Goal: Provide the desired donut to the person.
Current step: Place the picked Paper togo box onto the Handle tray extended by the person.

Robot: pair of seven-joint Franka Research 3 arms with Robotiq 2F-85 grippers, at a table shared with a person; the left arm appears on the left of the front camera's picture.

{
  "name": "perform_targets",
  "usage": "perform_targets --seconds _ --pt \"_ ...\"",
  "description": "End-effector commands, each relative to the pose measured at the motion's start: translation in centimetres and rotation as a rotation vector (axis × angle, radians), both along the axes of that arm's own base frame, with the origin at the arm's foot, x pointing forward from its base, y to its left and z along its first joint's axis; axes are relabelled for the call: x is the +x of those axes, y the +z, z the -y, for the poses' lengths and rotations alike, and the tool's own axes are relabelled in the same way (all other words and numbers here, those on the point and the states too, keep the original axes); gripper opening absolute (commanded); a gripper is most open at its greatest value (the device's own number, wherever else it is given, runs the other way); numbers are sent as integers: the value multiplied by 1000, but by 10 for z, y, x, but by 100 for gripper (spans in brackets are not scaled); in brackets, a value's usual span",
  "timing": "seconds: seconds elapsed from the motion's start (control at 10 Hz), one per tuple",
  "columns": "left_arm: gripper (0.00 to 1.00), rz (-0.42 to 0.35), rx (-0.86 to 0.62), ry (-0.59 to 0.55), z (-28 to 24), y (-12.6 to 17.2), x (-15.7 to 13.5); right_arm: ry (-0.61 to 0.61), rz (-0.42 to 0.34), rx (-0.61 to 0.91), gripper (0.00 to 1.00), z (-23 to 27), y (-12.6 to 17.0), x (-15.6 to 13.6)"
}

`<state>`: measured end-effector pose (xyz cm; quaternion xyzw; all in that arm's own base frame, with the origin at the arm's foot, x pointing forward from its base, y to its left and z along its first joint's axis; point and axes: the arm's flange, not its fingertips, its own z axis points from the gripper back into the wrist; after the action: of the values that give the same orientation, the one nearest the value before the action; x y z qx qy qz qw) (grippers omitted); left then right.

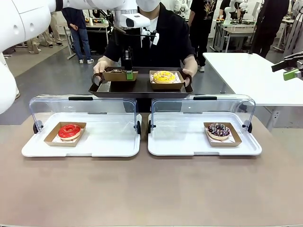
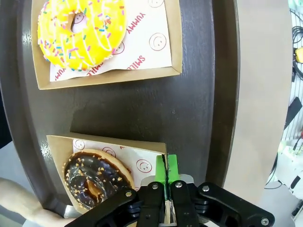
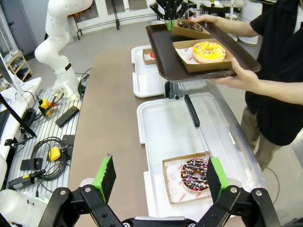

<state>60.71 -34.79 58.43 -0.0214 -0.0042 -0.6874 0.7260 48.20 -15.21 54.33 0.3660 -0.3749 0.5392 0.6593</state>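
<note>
Nearest us, short of the dark rectangular serving tray (image 1: 142,89), two white lidded display trays (image 1: 109,142) hold a red-glazed donut (image 1: 69,131) and a dark sprinkled donut (image 1: 218,130); the right gripper (image 3: 158,179) hangs wide open off to the side. On the serving tray the person (image 1: 161,33) holds, the left gripper (image 2: 165,176) points straight down, green pads pinched on the rim of the brown cardboard boat (image 2: 59,149) carrying the chocolate nut-topped donut (image 2: 94,177), beside the yellow sprinkled donut (image 1: 164,76). Light, soft, glaze smears; the stiff cardboard edge looks the right grab point.

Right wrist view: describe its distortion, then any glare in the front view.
Right wrist view: wide-angle bending, the table edge and the white tray bow outward, and the right end effector looms large but sharp. Front view: straight lines, soft even light, pale reflections along the clear lids, no hard shadows.
</note>
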Motion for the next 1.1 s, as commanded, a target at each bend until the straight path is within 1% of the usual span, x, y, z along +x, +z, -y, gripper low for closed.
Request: perform_targets --seconds 0.0,0.2,0.6,0.7,0.8,0.9,1.0 --pt "1 -16 -11 32 11 15 20 -2 1 8 100 -1 0 0" --pt "1 -16 -12 28 11 13 23 -2 1 8 100 -1 0 0" --pt "1 -45 -15 13 9 3 28 -2 1 8 100 -1 0 0" --pt "5 -46 -15 8 9 3 28 -2 1 8 100 -1 0 0" --pt "40 -47 -17 7 9 3 28 -2 1 8 100 -1 0 0" --pt "65 -47 -16 5 9 4 28 -2 1 8 100 -1 0 0" --pt "100 -46 -15 4 8 5 28 -2 1 8 100 -1 0 0"
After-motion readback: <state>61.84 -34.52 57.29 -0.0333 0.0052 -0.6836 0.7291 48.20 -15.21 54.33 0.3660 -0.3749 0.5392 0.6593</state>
